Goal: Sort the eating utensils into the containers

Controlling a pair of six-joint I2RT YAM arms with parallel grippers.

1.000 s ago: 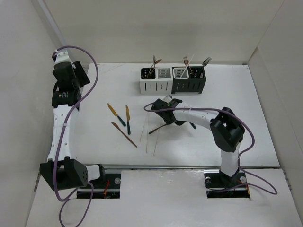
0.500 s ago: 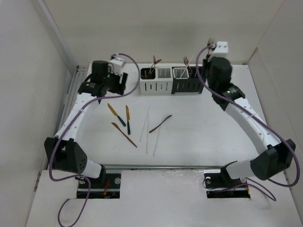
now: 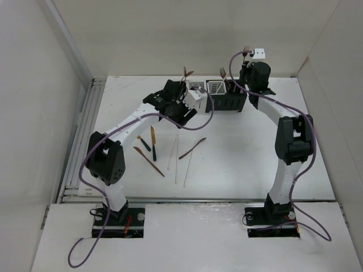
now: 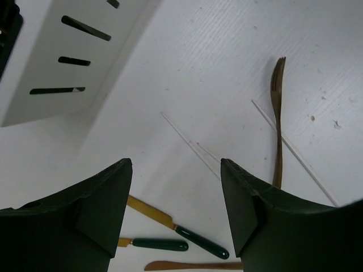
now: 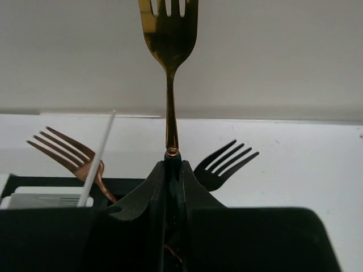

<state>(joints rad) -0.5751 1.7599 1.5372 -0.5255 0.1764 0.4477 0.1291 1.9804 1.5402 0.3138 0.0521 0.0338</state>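
Right claw (image 5: 173, 170) clamped on slim gold fork (image 5: 168, 34)
Top view hides that grip; left claw (image 4: 176, 170) gapes over thin white chopsticks (image 4: 190, 145).

White arm links (image 3: 129, 120), black joints (image 3: 106, 161), trailing purple cables (image 3: 70, 256), black wedge-shaped hand fingers (image 4: 102, 209).
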